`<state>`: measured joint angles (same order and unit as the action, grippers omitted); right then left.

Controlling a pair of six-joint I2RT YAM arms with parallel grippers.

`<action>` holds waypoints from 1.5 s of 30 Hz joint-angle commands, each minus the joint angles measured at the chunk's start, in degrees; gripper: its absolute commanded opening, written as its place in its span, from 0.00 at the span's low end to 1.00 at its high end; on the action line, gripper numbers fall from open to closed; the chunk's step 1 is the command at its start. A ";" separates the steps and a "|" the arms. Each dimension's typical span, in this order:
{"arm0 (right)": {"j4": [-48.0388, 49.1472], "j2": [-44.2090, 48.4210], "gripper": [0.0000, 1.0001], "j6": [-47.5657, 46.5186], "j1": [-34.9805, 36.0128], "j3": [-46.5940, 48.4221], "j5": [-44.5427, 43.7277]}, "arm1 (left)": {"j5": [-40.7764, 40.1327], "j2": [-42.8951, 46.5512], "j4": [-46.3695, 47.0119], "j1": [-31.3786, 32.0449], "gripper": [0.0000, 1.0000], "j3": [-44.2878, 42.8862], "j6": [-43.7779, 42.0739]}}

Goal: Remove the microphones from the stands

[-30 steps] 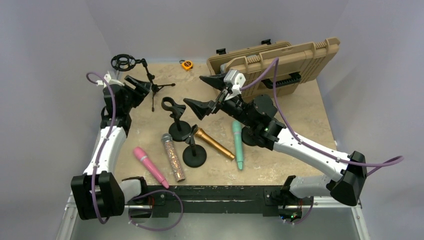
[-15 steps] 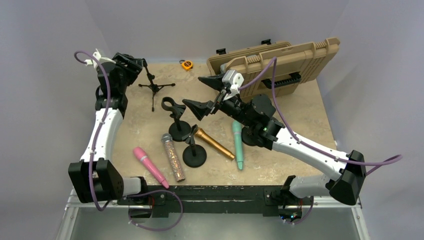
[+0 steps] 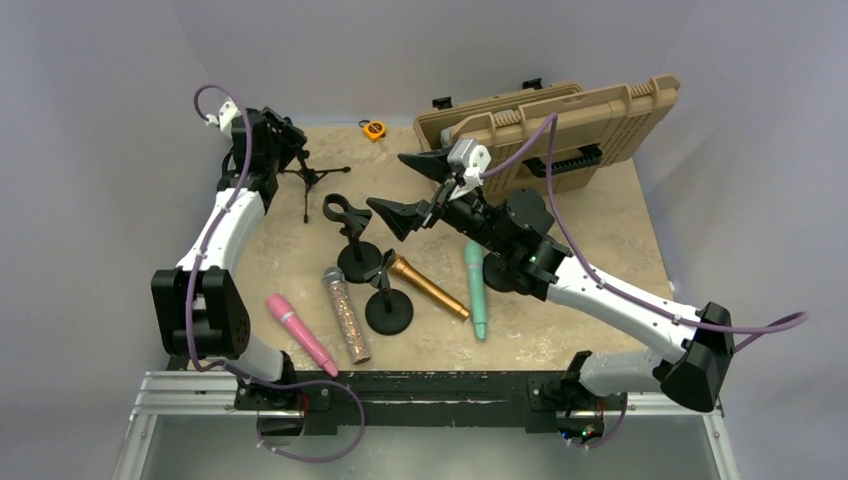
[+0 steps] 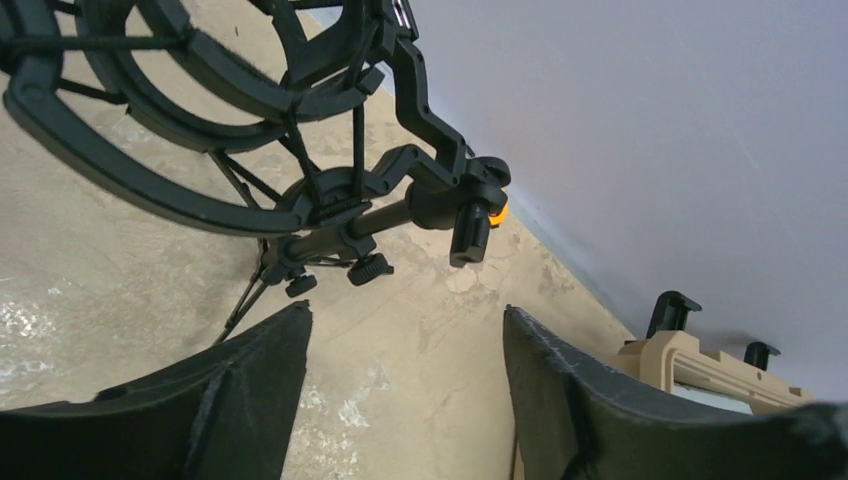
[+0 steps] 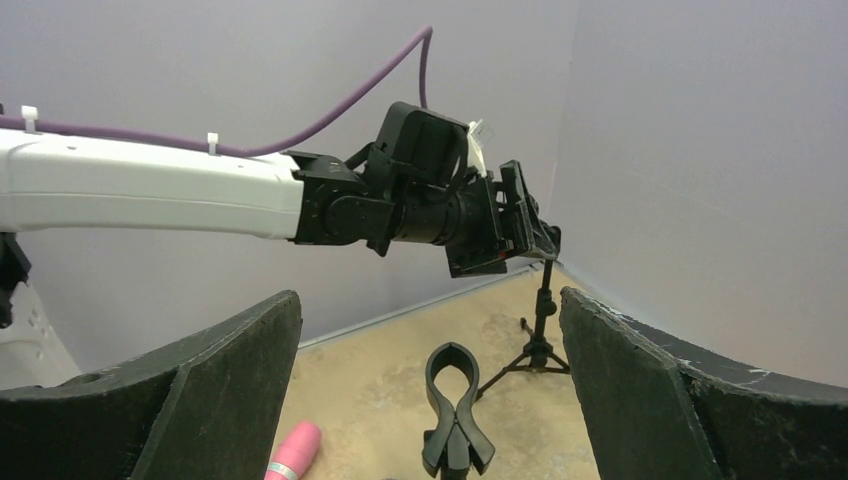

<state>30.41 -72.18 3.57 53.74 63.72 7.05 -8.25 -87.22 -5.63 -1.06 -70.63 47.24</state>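
Note:
A gold microphone (image 3: 430, 287) lies slanted with its head at the clip of a round-base stand (image 3: 389, 312); I cannot tell if the clip holds it. A second stand (image 3: 350, 228) has an empty clip, also in the right wrist view (image 5: 455, 410). A tripod stand (image 3: 306, 181) at the back left carries an empty shock mount (image 4: 200, 120). My left gripper (image 3: 278, 136) is open and empty just above that mount (image 4: 405, 325). My right gripper (image 3: 388, 182) is open and empty, raised above the clip stands (image 5: 428, 300).
A teal microphone (image 3: 476, 292), a glitter microphone (image 3: 346, 317) and a pink microphone (image 3: 299, 333) lie loose on the table. A tan hard case (image 3: 560, 125) stands at the back right. An orange tape measure (image 3: 374, 129) lies at the back edge.
My left arm has swung from the left side to the back, over the tripod's shock mount. The right arm and the microphones have not moved.

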 commanded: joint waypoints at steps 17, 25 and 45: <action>0.30 3.39 0.99 2.22 0.14 0.79 -1.73 | -1.39 -8.20 1.01 0.62 0.27 -12.31 -5.33; -1.35 2.89 0.99 1.70 0.33 -1.55 -4.17 | 4.33 -6.31 -2.97 0.62 0.00 -14.40 -10.14; 1.99 10.54 0.97 5.84 1.52 -9.26 -7.36 | 33.00 2.85 1.70 9.74 0.00 -7.75 -4.37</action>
<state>29.63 -63.88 6.79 55.09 57.49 1.98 18.81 -89.41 -9.50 3.92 -78.43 42.70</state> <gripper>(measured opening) 0.982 0.124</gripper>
